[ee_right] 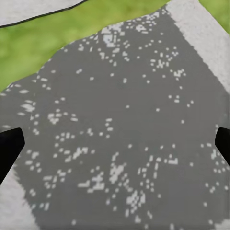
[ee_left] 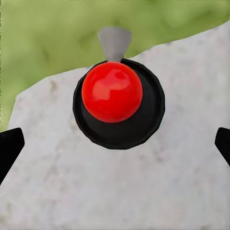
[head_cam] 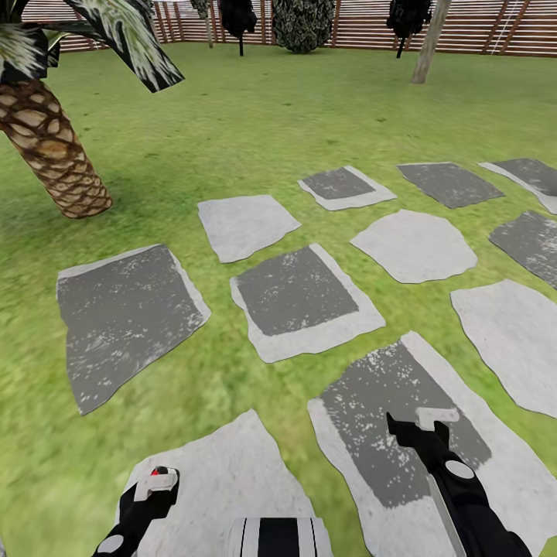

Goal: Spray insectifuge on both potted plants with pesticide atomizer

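The pesticide atomizer appears end-on in the left wrist view: a round black body with a glossy red top and a small grey spout, over a pale slab. My left gripper is open, its dark fingertips well apart on either side of the bottle and clear of it. In the head view only the atomizer's red top peeks past the left gripper. My right gripper hangs open and empty over a dark speckled slab. Both potted plants are out of view.
Grey stepping slabs spread across the lawn ahead and to the right. A scaly palm trunk stands at the left. A brown slatted fence with trees closes the far side.
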{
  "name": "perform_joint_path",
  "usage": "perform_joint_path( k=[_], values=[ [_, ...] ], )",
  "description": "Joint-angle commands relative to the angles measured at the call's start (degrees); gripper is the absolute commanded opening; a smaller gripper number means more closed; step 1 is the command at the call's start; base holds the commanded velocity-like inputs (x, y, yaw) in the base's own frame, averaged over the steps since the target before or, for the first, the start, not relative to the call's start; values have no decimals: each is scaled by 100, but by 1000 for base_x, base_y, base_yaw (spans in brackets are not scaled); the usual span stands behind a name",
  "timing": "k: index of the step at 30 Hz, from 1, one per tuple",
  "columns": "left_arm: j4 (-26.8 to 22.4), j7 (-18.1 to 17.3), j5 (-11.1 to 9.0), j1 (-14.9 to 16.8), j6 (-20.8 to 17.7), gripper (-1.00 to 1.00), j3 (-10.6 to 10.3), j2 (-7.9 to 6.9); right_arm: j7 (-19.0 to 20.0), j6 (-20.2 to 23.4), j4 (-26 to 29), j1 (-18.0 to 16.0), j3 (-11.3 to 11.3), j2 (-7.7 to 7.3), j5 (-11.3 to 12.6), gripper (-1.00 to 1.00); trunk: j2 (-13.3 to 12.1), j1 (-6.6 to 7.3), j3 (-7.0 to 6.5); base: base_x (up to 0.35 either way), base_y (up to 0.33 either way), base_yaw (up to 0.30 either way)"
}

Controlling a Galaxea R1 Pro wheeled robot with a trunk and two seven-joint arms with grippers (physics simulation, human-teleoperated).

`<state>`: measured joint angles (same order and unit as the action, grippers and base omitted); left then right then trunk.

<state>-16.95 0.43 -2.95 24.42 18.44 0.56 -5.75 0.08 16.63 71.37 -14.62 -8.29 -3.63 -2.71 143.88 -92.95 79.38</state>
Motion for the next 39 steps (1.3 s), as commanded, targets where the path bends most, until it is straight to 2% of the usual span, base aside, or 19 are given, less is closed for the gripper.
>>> perform_joint_path(
  k=[1, 39],
  values=[
    [5, 1, -30, 2, 18, 100, -4, -1, 1, 34, 8, -2, 1, -1, -28, 100, 1, 1, 4, 0, 0, 0],
    [-55, 1, -31, 10, 11, 100, 9, 2, 1, 34, -8, -2, 0, -1, -29, 100, 1, 1, 4, 9, 0, 0]
  ],
)
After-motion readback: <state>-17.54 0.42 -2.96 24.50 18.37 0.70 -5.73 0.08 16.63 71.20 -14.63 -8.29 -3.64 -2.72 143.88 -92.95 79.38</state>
